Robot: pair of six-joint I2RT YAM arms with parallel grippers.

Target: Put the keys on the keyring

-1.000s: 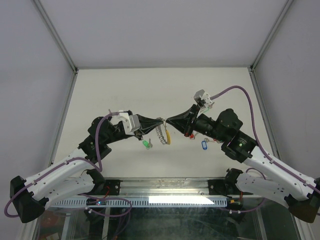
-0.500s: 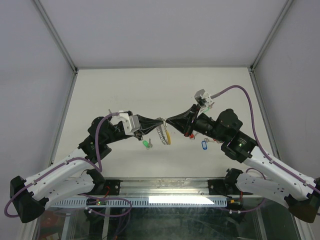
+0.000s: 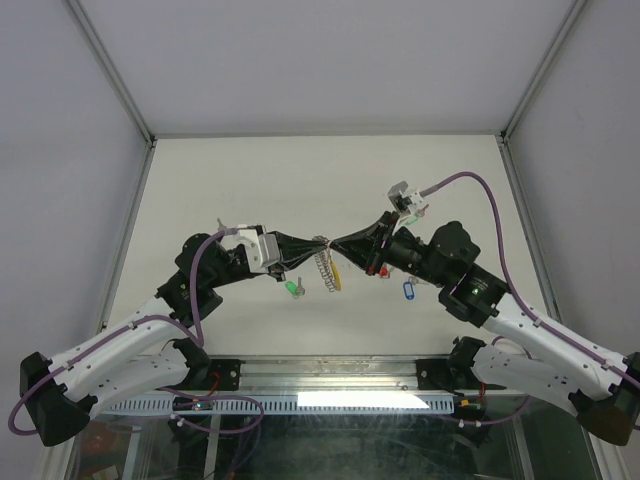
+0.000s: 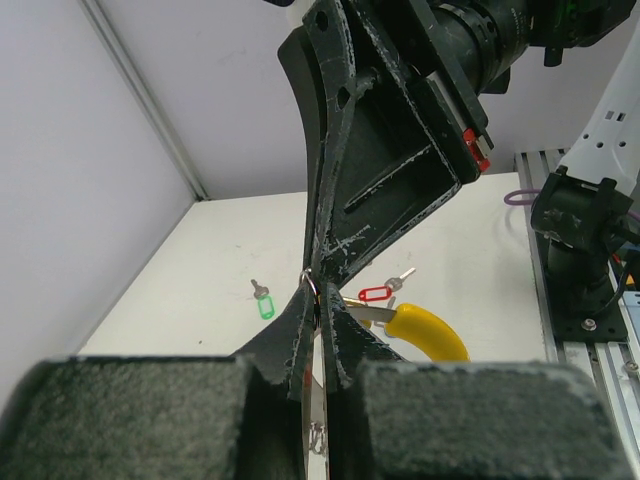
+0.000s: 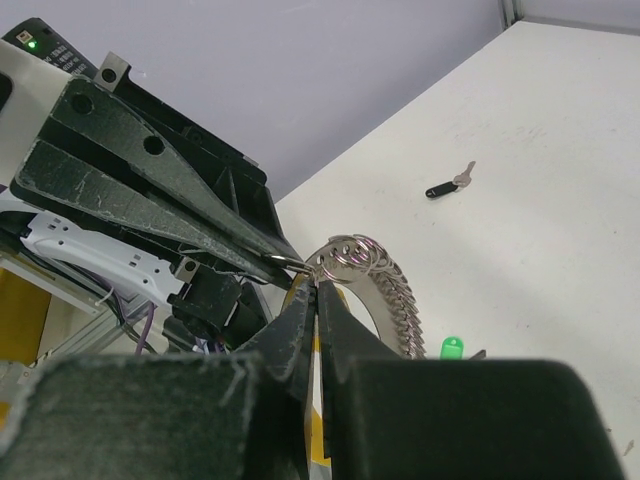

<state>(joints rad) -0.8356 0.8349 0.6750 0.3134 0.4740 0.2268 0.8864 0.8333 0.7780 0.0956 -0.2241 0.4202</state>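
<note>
My two grippers meet tip to tip above the middle of the table. The left gripper [image 3: 319, 243] [image 4: 318, 302] is shut on a small ring at the top of the keyring [image 3: 323, 268] [image 5: 392, 290]. The right gripper [image 3: 340, 244] [image 5: 316, 287] is shut on the keyring's flat holed end, right beside it. The coiled silver keyring hangs below them with its yellow segment [image 3: 336, 278] [image 4: 432, 331]. On the table lie keys with a green tag [image 3: 294, 288] [image 4: 264, 304], a red tag [image 3: 377, 270] [image 4: 375, 293], a blue tag [image 3: 408, 290] and a black tag [image 5: 441, 188].
The white tabletop [image 3: 250, 180] is ringed by grey walls with metal posts [image 3: 130, 100]. A metal rail [image 3: 330, 375] runs along the near edge between the arm bases. Purple cables [image 3: 480, 195] loop off both wrists.
The right gripper has turned slightly, and the hanging keyring has swung a little. Both grippers stay shut at the same meeting point.
</note>
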